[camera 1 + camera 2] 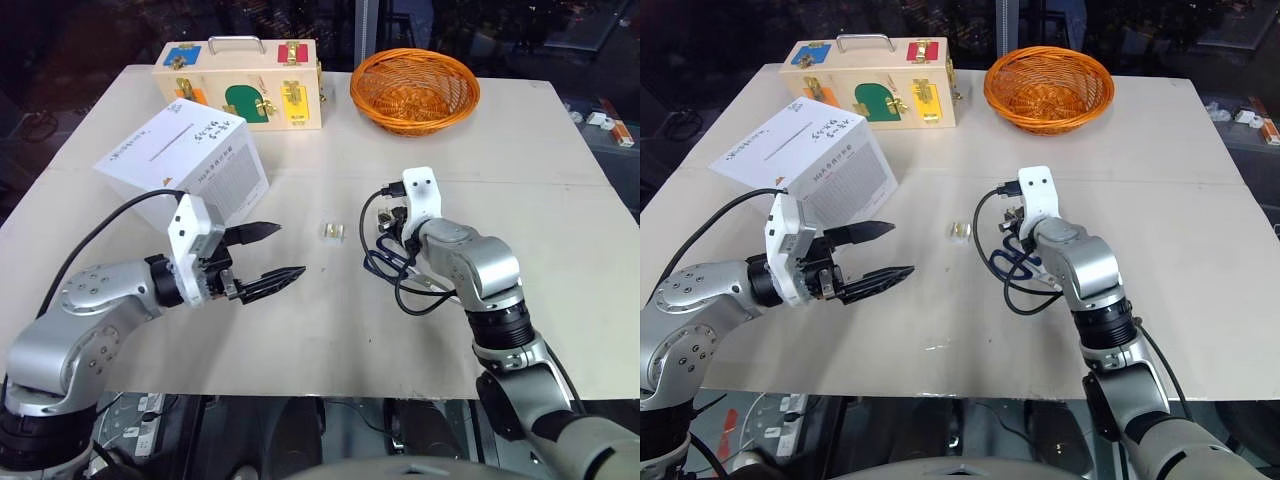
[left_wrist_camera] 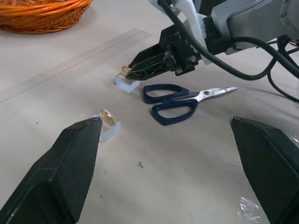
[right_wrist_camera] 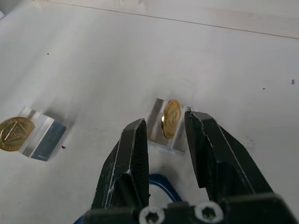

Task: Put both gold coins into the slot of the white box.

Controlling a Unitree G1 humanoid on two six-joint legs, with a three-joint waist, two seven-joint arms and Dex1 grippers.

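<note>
One gold coin stands on edge in a small clear holder. My right gripper is closing, its two fingertips on either side of this coin, with a gap showing beside it. The second gold coin leans in another clear holder a little to the left, mid-table. My left gripper hovers wide open and holds nothing, between that holder and the white box. The box stands tilted at the table's left, its slot a thin line on the upward face.
Blue-handled scissors lie under my right wrist, beside its looped black cable. A wooden latch box and an orange wicker basket stand along the far edge. Crumpled clear plastic lies near my left gripper.
</note>
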